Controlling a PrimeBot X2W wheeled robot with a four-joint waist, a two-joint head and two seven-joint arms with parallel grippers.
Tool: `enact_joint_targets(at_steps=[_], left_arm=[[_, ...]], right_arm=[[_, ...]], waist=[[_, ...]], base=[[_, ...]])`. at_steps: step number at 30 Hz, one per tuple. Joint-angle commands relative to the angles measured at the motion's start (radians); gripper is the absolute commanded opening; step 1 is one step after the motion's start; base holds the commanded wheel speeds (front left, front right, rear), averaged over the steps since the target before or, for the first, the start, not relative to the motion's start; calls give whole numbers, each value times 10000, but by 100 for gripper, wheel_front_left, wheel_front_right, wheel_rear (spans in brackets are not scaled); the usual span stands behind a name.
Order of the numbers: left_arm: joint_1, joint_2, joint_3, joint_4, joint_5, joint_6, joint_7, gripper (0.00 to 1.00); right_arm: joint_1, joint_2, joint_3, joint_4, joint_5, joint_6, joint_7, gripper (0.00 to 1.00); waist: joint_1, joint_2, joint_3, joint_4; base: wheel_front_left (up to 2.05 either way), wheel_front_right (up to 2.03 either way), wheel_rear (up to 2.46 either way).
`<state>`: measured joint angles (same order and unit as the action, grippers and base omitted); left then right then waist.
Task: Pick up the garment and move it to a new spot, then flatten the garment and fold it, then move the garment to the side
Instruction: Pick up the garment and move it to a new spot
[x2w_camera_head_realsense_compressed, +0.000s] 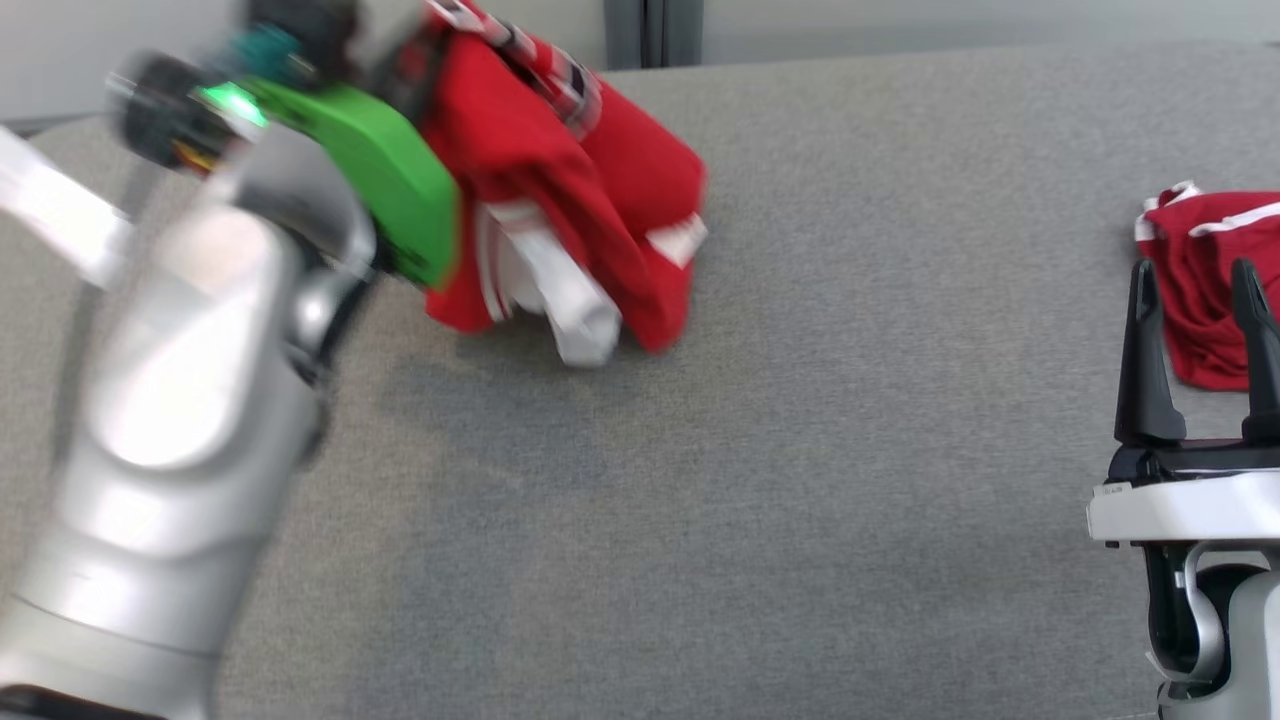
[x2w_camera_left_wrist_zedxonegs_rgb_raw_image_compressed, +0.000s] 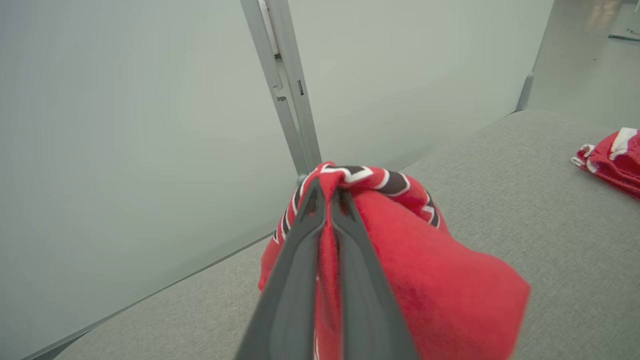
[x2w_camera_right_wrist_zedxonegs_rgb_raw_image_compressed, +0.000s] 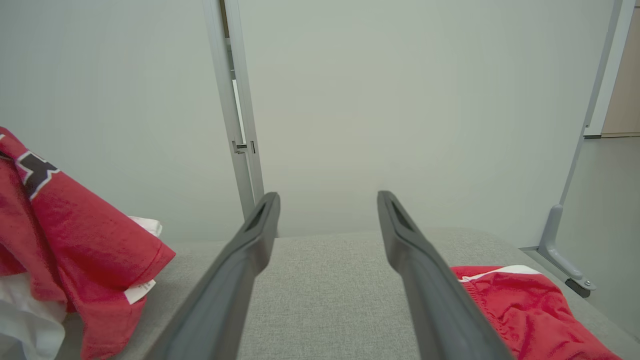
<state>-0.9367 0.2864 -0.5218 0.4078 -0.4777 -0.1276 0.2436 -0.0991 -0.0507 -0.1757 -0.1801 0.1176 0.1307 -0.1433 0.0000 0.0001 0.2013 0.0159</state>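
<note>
The garment (x2w_camera_head_realsense_compressed: 560, 200) is a red top with white and dark trim, bunched up and hanging above the grey surface at the upper left of the head view, its lower folds near or touching the surface. My left gripper (x2w_camera_left_wrist_zedxonegs_rgb_raw_image_compressed: 327, 192) is shut on its upper fold, with red cloth (x2w_camera_left_wrist_zedxonegs_rgb_raw_image_compressed: 425, 260) pinched between the two fingers. In the head view the left arm (x2w_camera_head_realsense_compressed: 200, 350) is blurred. My right gripper (x2w_camera_head_realsense_compressed: 1195, 270) stands open at the lower right, holding nothing. The right wrist view shows its fingertips (x2w_camera_right_wrist_zedxonegs_rgb_raw_image_compressed: 270, 200) wide apart and the garment (x2w_camera_right_wrist_zedxonegs_rgb_raw_image_compressed: 75, 230) off to the left.
A second red piece with white trim (x2w_camera_head_realsense_compressed: 1200, 240) lies at the right edge of the grey surface (x2w_camera_head_realsense_compressed: 800, 450), just beyond my right fingers. A pale wall panel with a metal post (x2w_camera_left_wrist_zedxonegs_rgb_raw_image_compressed: 290, 90) borders the far edge.
</note>
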Motion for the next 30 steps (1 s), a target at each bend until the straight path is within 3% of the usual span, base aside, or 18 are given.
enact_joint_targets(at_steps=[1,8,17,18,20,24,30], left_arm=[[498,-293,-320,-88,15,-33,-140,0],[2455,-1882,-1792,402,-27,65,-1145,0],[3959,-2349,-2924,1379,-789,368,-2611,0],[4060,-2356,-3092,1301,-1015,431,-2846,40],[4107,-2344,-3327,1201,-1238,715,-3429,100],[3933,-2340,-3643,1126,-1559,1205,-4418,100],[3751,-2341,-3608,1325,-1645,1669,-4941,100]], right_arm=[[205,-2,-25,47,84,1,-87,100],[290,1,284,326,374,1,-269,100],[204,-2,927,1221,629,1,-549,100],[224,-2,1003,1326,622,1,-565,100],[257,-3,1111,1514,614,1,-610,100],[290,-4,1256,1854,620,1,-659,100],[479,-4,1227,2163,516,1,-620,100]], waist=[[0,-1,-563,-459],[0,-1,-206,-931],[0,-1,-77,-1235],[0,-1,-122,-1218],[0,-1,-217,-1158],[0,-1,-515,-957],[0,-1,-1074,-554]], base=[[0,0,0],[0,0,0],[0,0,0],[0,0,0],[0,0,0],[0,0,0],[0,0,0]])
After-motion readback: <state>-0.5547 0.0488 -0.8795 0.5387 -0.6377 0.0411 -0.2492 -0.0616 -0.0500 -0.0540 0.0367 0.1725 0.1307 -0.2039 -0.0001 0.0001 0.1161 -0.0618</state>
